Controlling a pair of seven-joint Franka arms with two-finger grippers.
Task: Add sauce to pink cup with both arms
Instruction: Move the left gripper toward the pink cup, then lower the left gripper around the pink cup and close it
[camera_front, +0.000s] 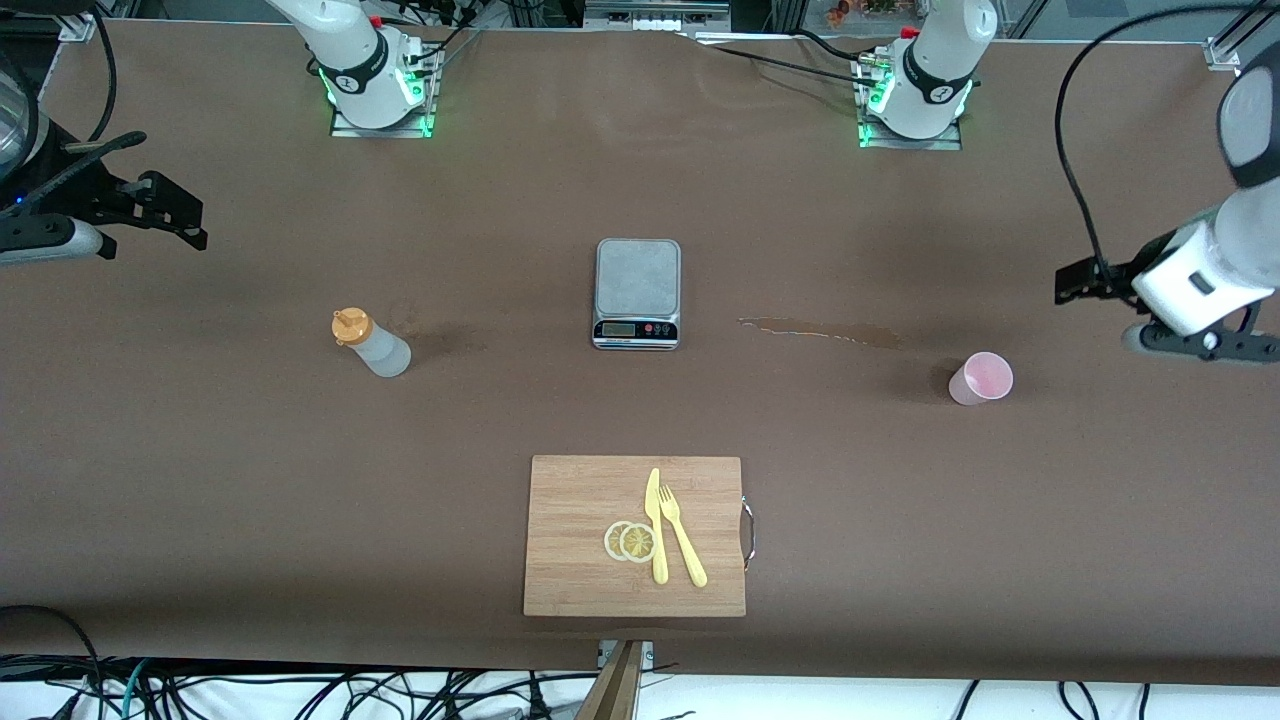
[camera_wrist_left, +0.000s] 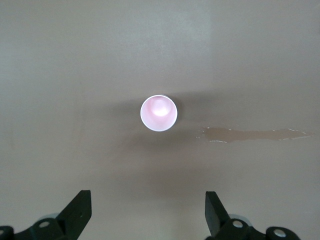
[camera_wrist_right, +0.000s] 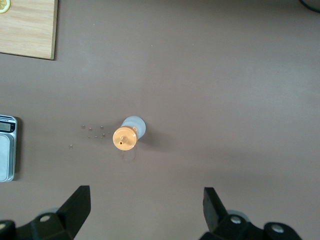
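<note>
The sauce bottle (camera_front: 370, 343), whitish with an orange nozzle cap, stands upright on the brown table toward the right arm's end. In the right wrist view the sauce bottle (camera_wrist_right: 127, 136) shows from above, well apart from my right gripper (camera_wrist_right: 146, 207), which is open and empty. That right gripper (camera_front: 185, 222) hangs high over the table's end. The pink cup (camera_front: 981, 378) stands upright toward the left arm's end. My left gripper (camera_front: 1075, 283) hovers over the table beside it, open and empty. In the left wrist view the pink cup (camera_wrist_left: 158, 113) lies ahead of the left gripper (camera_wrist_left: 147, 210).
A grey kitchen scale (camera_front: 637, 293) sits mid-table. A wooden cutting board (camera_front: 580, 500) near the front camera carries lemon slices (camera_front: 630, 541), a yellow knife (camera_front: 655, 525) and fork (camera_front: 681, 535). A dried spill streak (camera_front: 820, 330) lies between scale and cup.
</note>
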